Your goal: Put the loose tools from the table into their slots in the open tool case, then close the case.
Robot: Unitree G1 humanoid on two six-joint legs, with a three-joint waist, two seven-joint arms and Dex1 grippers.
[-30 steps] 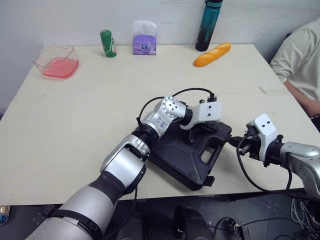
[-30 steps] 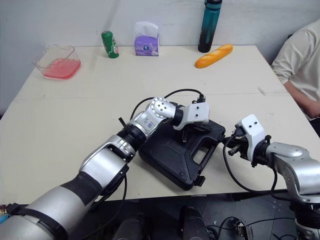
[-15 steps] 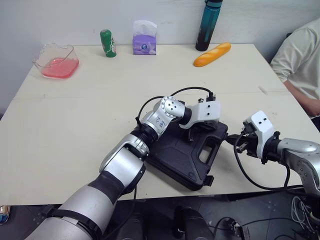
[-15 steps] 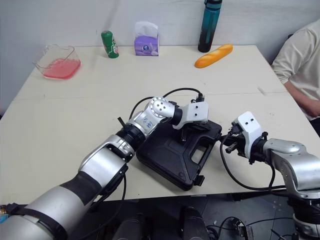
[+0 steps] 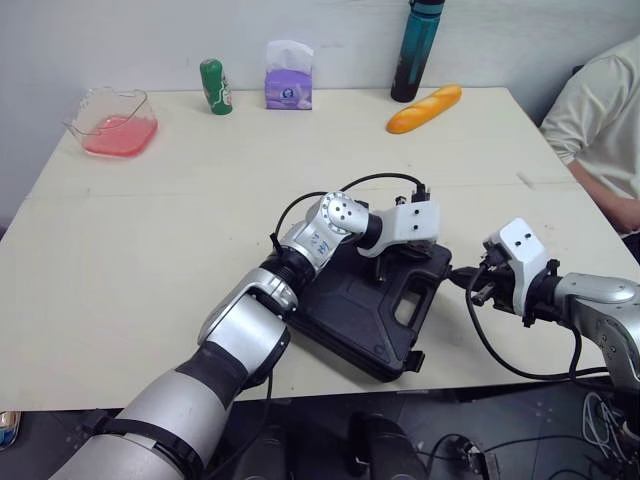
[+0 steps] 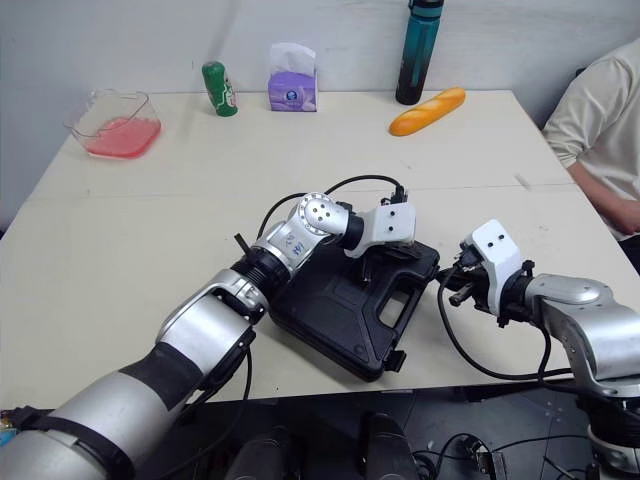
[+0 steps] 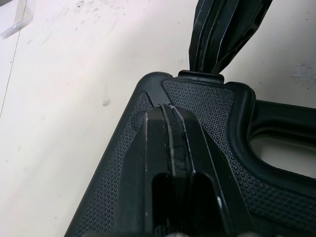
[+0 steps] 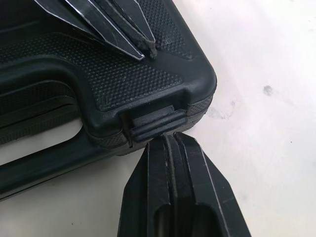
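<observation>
The black tool case [image 5: 365,315] lies with its lid down on the table's near side, its handle toward my right arm. My left gripper [image 5: 396,262] is shut and its fingertips rest on the textured lid [image 7: 123,163] at the corner by the handle. My right gripper [image 5: 460,284] is shut too, with its tip [image 8: 170,144] touching the small latch [image 8: 155,123] on the case's side edge. In the right wrist view the left gripper's fingers [image 8: 116,24] point down onto the lid just above that latch. No loose tools are in sight.
Along the table's far edge stand a clear tub of pink liquid [image 5: 112,125], a green bottle [image 5: 216,87], a purple tissue pack [image 5: 289,78], a teal bottle [image 5: 417,50] and a bread loaf [image 5: 425,109]. A person [image 5: 600,130] sits at the right.
My right gripper has moved left against the latch, and the case has slid slightly left. The left gripper stays on the lid.
</observation>
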